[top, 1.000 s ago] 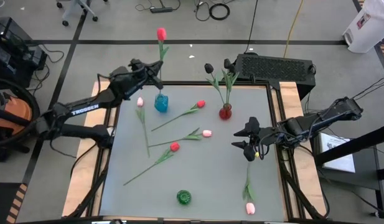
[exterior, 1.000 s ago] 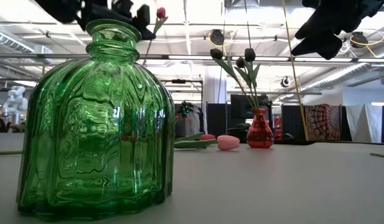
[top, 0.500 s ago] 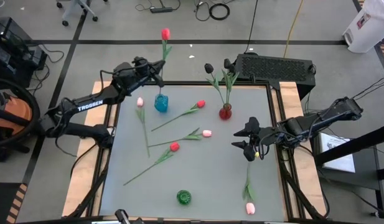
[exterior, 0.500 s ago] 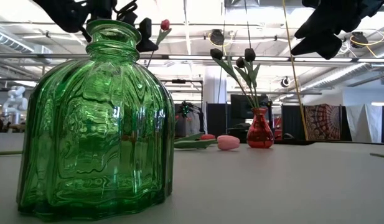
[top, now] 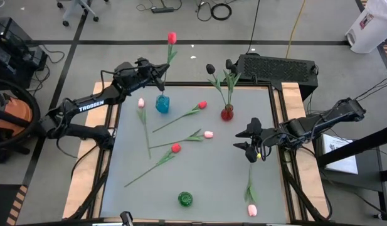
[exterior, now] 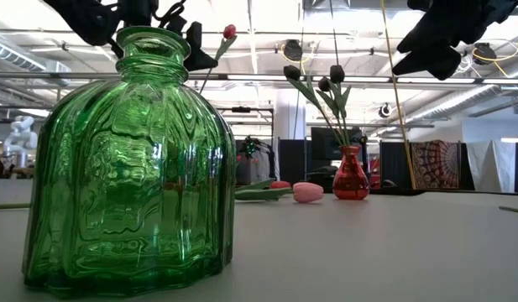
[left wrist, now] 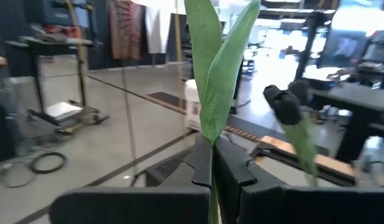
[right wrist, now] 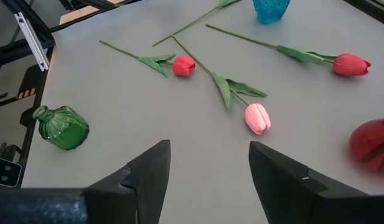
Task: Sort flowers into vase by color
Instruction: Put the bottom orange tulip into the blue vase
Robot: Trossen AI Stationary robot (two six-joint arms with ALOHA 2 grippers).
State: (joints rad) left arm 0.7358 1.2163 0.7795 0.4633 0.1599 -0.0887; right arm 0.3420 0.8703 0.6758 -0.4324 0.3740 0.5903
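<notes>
While clamped on red tulip (top: 172,38) above blue vase (top: 162,103), left end effector (top: 157,70), right end effector (top: 248,139) agape, empty

my grey table (top: 212,176) carries a blue vase (top: 162,103), a red vase (top: 227,113) and a green vase (top: 185,199). lying flat on it: two red tulips (top: 175,148) (top: 201,105) and three pink tulips (top: 208,134) (top: 141,102) (top: 251,209).

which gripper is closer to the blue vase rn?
Left. The left gripper is just above the blue vase at the table's far edge, shut on a red tulip. The right gripper hangs open across the table, on the near side of the red vase.
</notes>
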